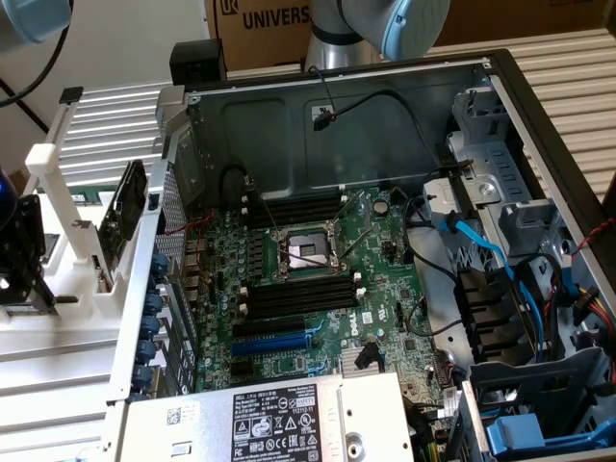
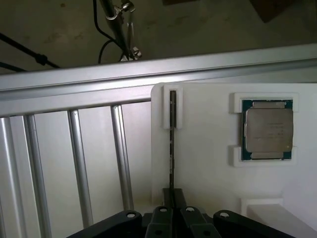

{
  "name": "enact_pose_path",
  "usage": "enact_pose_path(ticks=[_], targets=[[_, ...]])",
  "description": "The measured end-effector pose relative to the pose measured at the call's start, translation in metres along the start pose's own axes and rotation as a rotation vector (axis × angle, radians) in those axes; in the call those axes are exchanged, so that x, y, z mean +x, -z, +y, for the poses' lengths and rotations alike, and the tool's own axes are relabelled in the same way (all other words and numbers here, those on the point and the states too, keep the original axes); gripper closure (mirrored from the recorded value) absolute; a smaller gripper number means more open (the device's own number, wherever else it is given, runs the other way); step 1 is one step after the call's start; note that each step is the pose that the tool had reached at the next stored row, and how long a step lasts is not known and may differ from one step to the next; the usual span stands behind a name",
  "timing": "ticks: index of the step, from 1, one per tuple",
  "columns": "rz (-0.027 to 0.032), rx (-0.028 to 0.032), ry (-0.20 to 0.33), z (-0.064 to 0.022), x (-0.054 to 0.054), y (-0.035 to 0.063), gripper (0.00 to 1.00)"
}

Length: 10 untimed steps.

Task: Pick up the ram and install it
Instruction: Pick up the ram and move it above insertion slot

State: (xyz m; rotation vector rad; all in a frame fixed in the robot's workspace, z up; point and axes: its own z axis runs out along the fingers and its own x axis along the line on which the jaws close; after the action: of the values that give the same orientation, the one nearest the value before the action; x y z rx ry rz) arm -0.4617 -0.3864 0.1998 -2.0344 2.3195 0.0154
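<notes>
Claw (image 2: 172,198), wrist view: matte black fingers clamped on near end of ram (image 2: 172,144). I see ram edge-on, thin dark strip, long axis running straight away from claw, far end in slot of smooth white holder (image 2: 208,124). Exterior view: claw (image 1: 24,279) at exterior view's left, beside ribbed metal tabletop (image 1: 58,385).

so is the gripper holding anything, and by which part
Yes: the gripper is closed on the ram, pinching one end across its flat faces; its other end sits in the white holder.
</notes>
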Motion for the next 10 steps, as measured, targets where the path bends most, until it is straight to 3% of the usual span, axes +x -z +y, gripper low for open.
enact_pose_path(ticks=[5, 6, 10], targets=[[-0.0002, 0.0008, 0.0, -0.0003, -0.001, 0.0164, 0.88], [0.0005, 0.0008, 0.0, -0.0005, -0.002, 0.035, 0.88], [0.0013, 0.0009, 0.0, -0.0007, -0.003, 0.0578, 0.88]])
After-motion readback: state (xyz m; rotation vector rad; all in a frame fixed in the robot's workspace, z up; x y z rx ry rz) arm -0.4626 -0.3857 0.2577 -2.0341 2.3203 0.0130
